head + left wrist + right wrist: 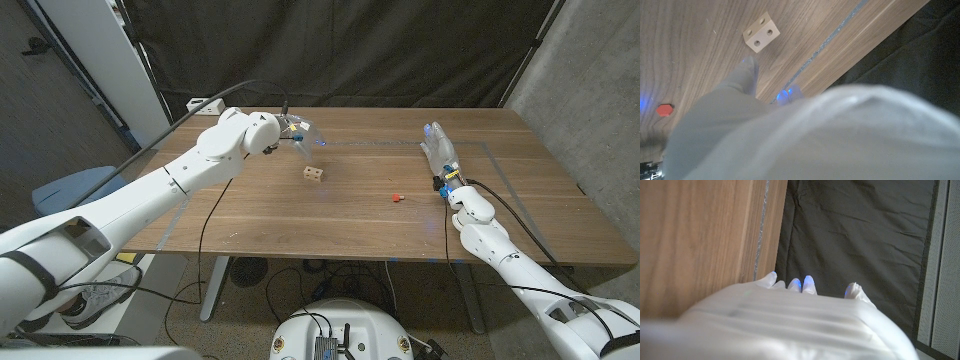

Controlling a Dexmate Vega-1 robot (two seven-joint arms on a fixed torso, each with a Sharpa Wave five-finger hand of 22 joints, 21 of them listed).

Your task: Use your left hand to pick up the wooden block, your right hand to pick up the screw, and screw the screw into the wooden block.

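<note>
Right hand (441, 152) held empty above tabletop (350, 215), fingers loose, near red screw (396, 198), block (314, 175) mid-table under raised, empty, loose-fingered left hand (297, 132); by left wrist, block (760, 32) just past fingers (742, 75), screw (664, 109) apart; by right wrist, fingers (807, 284) spread.

Even, soft light fills the head view; the wooden table (350, 205) is evenly lit with a faint sheen toward its far edge, and shadows are weak. The black curtain (350, 50) across the top stays dark and flat. In the left wrist view the left hand (790, 135) is a pale, badly blurred mass in the lower frame, with small blue glows beside it, while the wood grain above is fairly sharp. In the right wrist view the right hand (780, 325) is equally out of focus, its fingertips (809, 284) tinted blue.
</note>
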